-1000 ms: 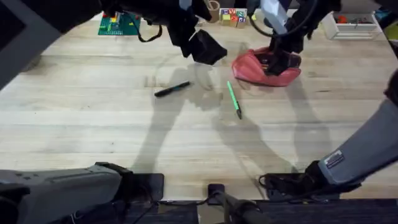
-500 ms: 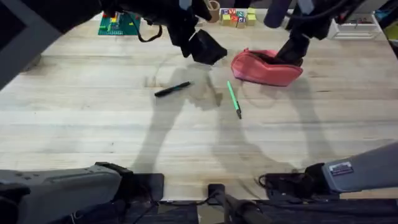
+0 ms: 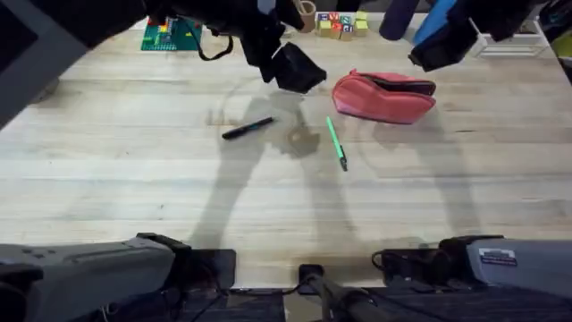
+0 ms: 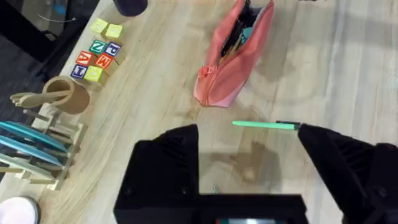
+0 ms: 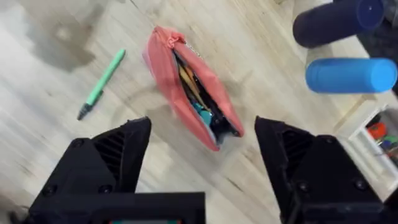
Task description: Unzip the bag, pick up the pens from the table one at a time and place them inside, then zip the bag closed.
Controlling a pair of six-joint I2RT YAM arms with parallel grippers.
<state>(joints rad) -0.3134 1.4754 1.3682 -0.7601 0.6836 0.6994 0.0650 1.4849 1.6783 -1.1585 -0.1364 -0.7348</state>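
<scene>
The coral-pink bag (image 3: 384,97) lies on the table (image 3: 134,188) at the back right. Its zipper is open, and the right wrist view shows yellow and teal items inside the bag (image 5: 193,93). A green pen (image 3: 336,143) lies just in front of the bag, and a black pen (image 3: 248,129) lies further left. My right gripper (image 3: 438,46) hangs open above and behind the bag's right end, holding nothing. My left gripper (image 3: 298,72) hovers open to the left of the bag. The green pen (image 4: 264,125) shows beyond its fingertips.
Along the back edge are letter blocks (image 3: 335,24), a wooden cup (image 4: 62,96), a rack of teal plates (image 4: 28,143) and a green board (image 3: 170,36). A blue cylinder (image 5: 348,74) and a dark cylinder (image 5: 336,22) stand behind the bag. A white bin (image 3: 509,36) is at the back right.
My right gripper has let go of the bag's right end and risen up and back to the right. The bag has settled flat with its zipper open. The left arm and pens are unmoved.
</scene>
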